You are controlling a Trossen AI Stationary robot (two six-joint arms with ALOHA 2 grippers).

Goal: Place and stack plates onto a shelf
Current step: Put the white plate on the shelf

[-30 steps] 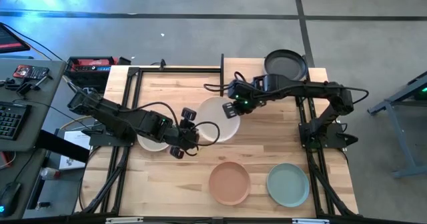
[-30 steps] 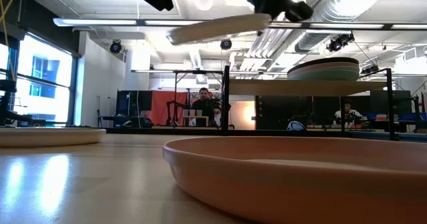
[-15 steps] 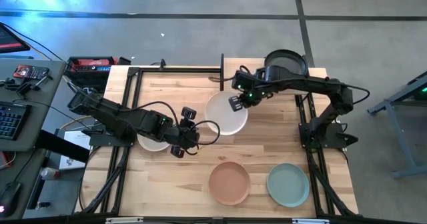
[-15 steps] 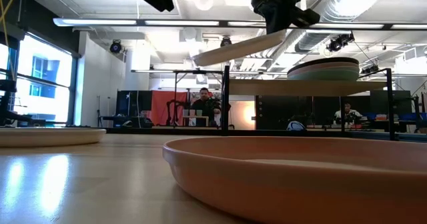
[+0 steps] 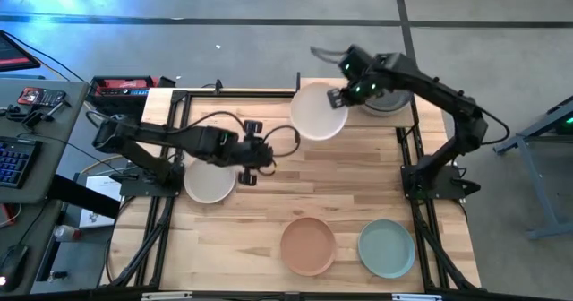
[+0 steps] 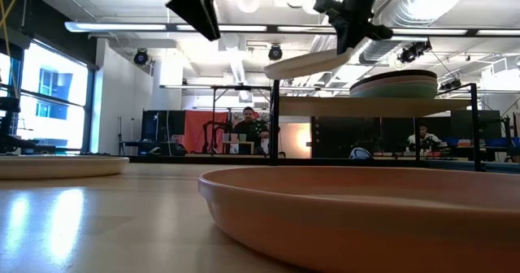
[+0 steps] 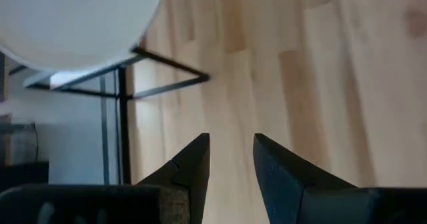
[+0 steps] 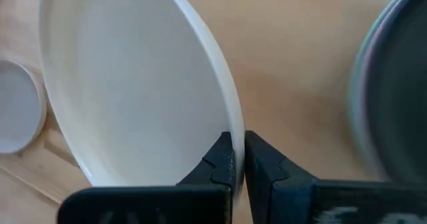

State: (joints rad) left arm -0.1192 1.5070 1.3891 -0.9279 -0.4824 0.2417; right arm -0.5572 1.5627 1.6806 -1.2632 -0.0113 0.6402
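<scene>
My right gripper [image 5: 341, 93] is shut on a white plate [image 5: 319, 113], which hangs tilted above the left part of the shelf [image 6: 325, 106]. A stack of plates [image 6: 394, 84] with a dark one [image 5: 390, 104] on top rests on the shelf's right part. My left gripper [image 5: 253, 158] hovers open over the table's middle, touching nothing. A cream plate [image 5: 209, 181], a terracotta plate [image 5: 308, 245] and a sage green plate [image 5: 386, 248] lie flat on the table. My right gripper pinches the white plate's rim [image 8: 230, 121] between its two fingers, on the plate's right-hand side. The fingers come from above, slanting down. The plate is lifted clear and tilted, its held side high and its free left side [image 6: 276, 71] lower.
The shelf's thin black uprights [image 6: 275, 123] stand at the far side of the table. Black frame bars [image 5: 175, 131] run along the table's left and right edges. Bare wood lies between the cream plate and the two near plates.
My right gripper has carried the white plate toward the table's far edge and to the right, a little higher, to above the shelf; the plate has stayed tilted. My left gripper has swung toward the far edge, still open.
</scene>
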